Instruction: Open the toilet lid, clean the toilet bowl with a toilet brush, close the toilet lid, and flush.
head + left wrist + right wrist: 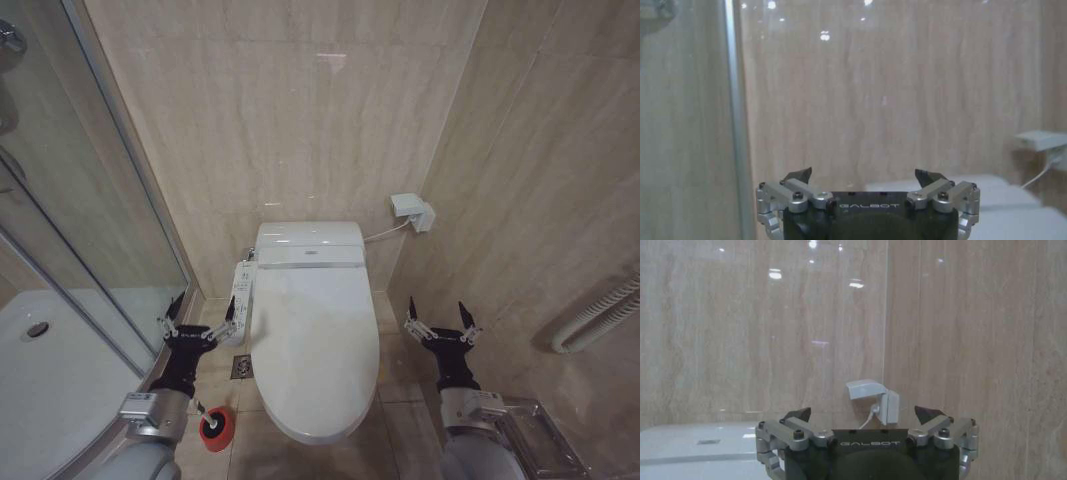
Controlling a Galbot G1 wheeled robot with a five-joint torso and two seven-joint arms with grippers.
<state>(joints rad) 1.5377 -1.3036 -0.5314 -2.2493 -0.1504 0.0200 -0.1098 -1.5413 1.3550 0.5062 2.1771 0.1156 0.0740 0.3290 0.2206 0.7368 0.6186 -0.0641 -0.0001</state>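
Left gripper [201, 315]: nearest item on the robot's left, raised beside the toilet, fingers spread apart, holding nothing; the left wrist view shows the same spread fingers [800, 176] pointed at the tiled wall.

Right gripper [441, 320]: nearest item on the robot's right, raised level with the left one, fingers likewise spread and empty; it hangs over the floor between the toilet and the right-hand wall.

Toilet brush [214, 421]: on the floor just beside the toilet's left front, below the left arm; the round red holder with a dark centre is plain, the thin handle is too small to make out; untouched, by the look of it.

Floor drain [242, 367]: small square grate on the tiles between the brush and the toilet.

Toilet lid [314, 345]: glossy white oval, lying flat and shut; the bowl beneath is covered.

Button panel [243, 289]: long white strip along the toilet's left side, near the left gripper.

Tank [308, 243]: white, against the back wall.

Wall socket [413, 210]: white box with a cord, farthest item, right of the tank.

Progress: judged at the very start; opening, scrubbing, closing and flushing all remain.
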